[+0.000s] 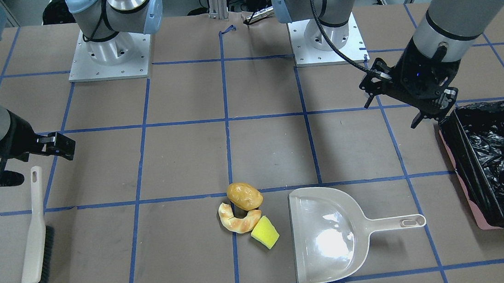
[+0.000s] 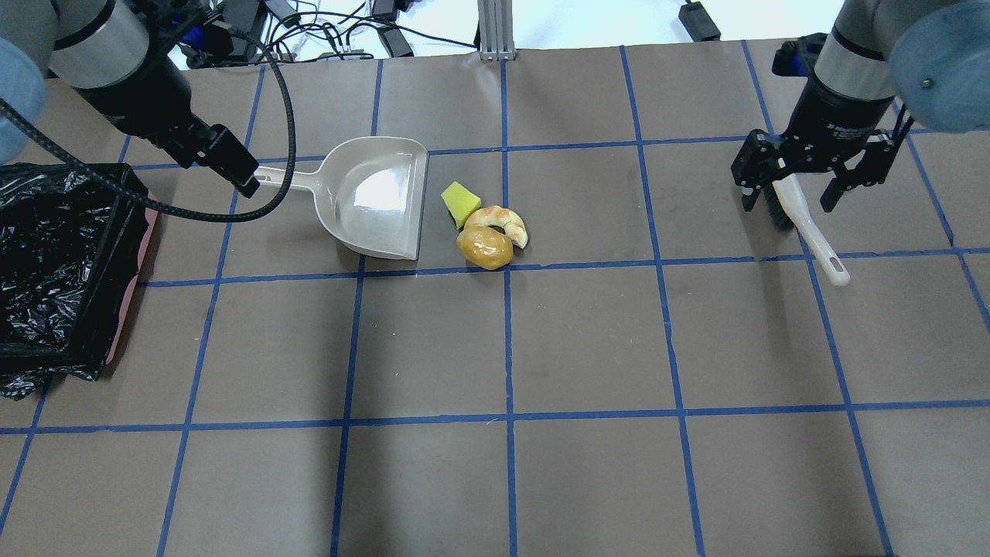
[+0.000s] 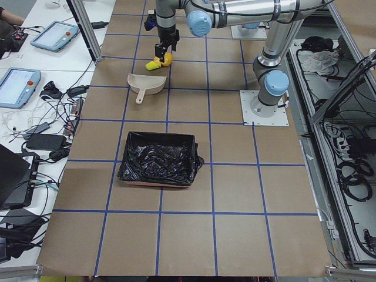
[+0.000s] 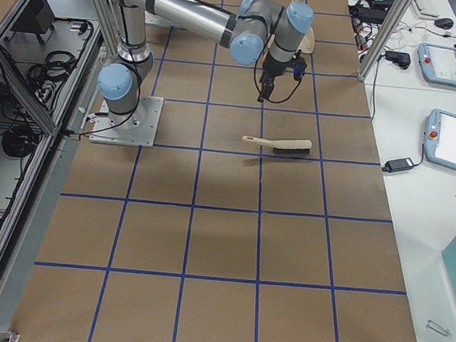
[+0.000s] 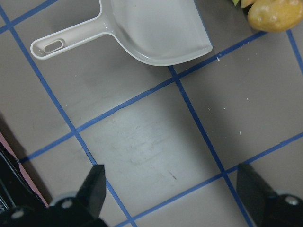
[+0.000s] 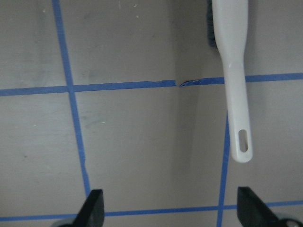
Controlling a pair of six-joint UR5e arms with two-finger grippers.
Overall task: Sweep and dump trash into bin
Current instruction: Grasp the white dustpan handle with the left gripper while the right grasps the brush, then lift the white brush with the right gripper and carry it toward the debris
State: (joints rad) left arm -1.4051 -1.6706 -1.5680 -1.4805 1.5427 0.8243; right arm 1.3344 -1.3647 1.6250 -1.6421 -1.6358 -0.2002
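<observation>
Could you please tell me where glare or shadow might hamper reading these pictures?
Front-facing view: a white glare patch sits inside the dustpan. Overhead view: the same glare shows there, and the glossy black liner of the bin is speckled with highlights. Right wrist view: the brush throws a soft shadow to its left in the picture.

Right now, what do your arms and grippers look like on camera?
The left arm and right arm are silver-grey tubes with pale blue joint caps. The left gripper and right gripper are black, two-fingered. A black cable runs along the left arm.
</observation>
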